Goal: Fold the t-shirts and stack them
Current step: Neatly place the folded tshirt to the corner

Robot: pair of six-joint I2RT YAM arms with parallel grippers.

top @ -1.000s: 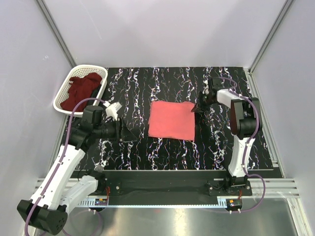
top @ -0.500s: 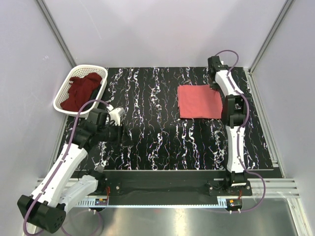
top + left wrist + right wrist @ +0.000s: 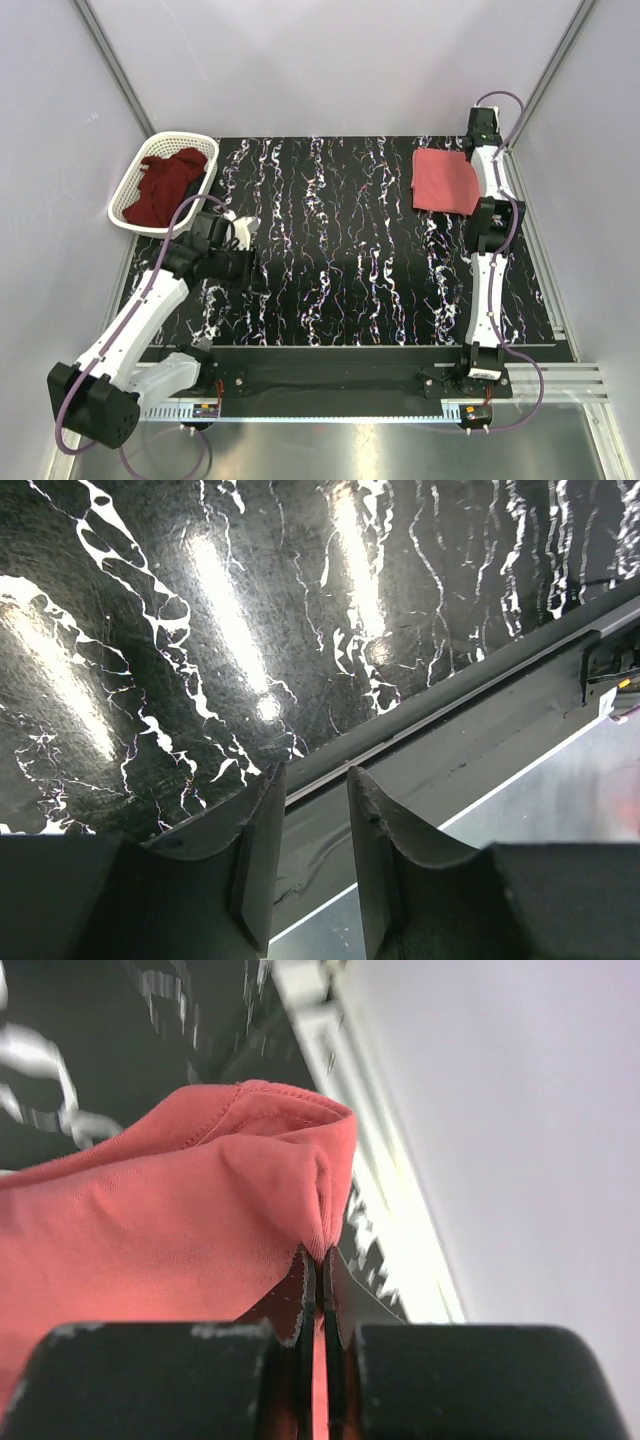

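Pinched cloth at the far right corner of the bench (image 3: 330, 260)
Right end effector (image 3: 318, 1266) clamps the salmon-pink t-shirt (image 3: 445, 182) by its edge; it looks light and floppy, best taken at corners. Left end effector (image 3: 312, 825) narrowly parted, empty.

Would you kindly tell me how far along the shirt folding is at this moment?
Done: the pink shirt is folded into a flat rectangle at the far right corner of the table. In hand: the right gripper is shut on its edge. Left: the maroon shirt lies bunched in the basket, unfolded and unstacked; the left gripper is open and empty over the table.
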